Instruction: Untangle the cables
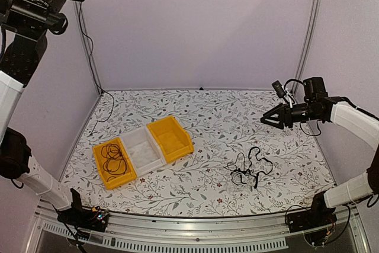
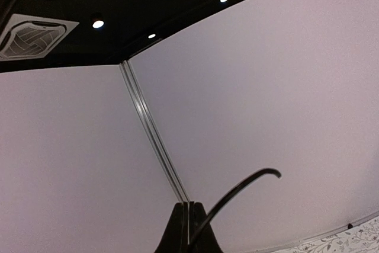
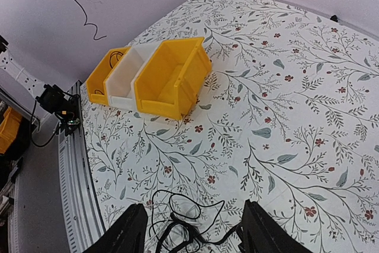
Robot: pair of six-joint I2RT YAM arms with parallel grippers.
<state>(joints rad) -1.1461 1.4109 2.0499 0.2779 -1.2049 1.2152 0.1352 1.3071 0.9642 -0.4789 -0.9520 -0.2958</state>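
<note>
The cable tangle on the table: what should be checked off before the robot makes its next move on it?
1. Right gripper open: ok, jaws wide apart.
2. Right gripper aimed at cable tangle: not ok, it points out over it; the loops show just below it in its wrist view, untouched.
3. Tangle separated: not ok, its loops cross.
4. Left gripper free: not ok; shut on a black strand that curves up.
5. Bin space: ok, right yellow bin bare; left yellow bin holds one black cable.

Left arm [image 1: 12,99] and right arm [image 1: 355,119]: white shells over black joints. Thin black wiring [image 1: 293,80] loops at twelve o'clock of the black right end effector [image 1: 269,124].
</note>
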